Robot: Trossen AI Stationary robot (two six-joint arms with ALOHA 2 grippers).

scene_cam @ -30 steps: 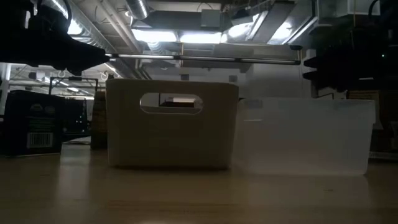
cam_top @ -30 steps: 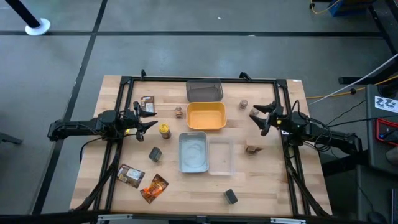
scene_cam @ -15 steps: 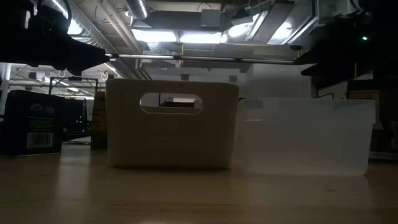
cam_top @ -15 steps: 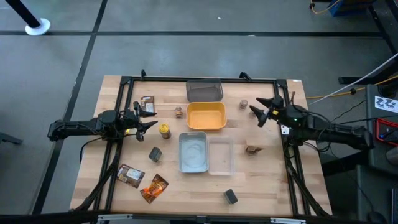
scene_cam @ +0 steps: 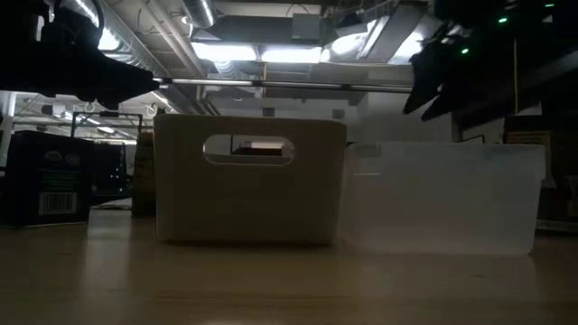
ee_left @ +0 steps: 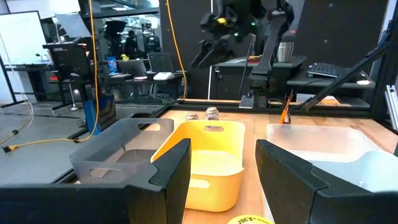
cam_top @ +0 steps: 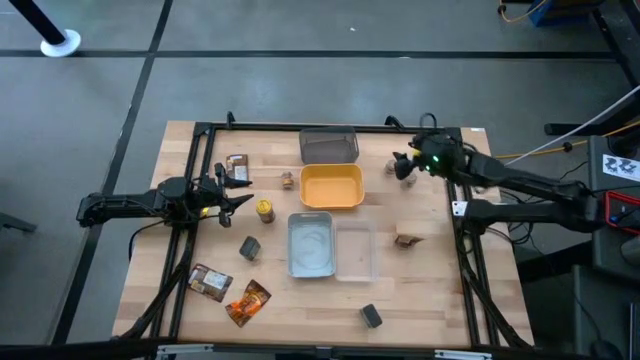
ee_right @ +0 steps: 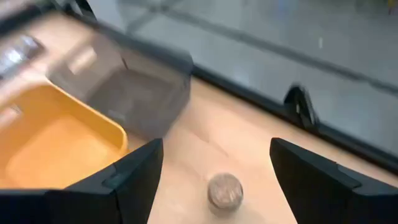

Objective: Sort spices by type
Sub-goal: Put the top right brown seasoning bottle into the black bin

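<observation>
Tabletop (cam_top: pixel 420 290): yellow tray (cam_top: pixel 331 186) at centre. Left pincer (cam_top: pixel 238 192) waits left, open, empty. Right pincer (cam_top: pixel 404 166), wide open and empty, hovers over a tiny brown jar (ee_right: pixel 224 188) right of the yellow tray. Advice: centre fingers either side, descend straight, close gently.

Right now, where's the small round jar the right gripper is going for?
In the high view the small round jar stands on the table's right side, between the yellow tray and the open right gripper, just off its fingertips.
</observation>
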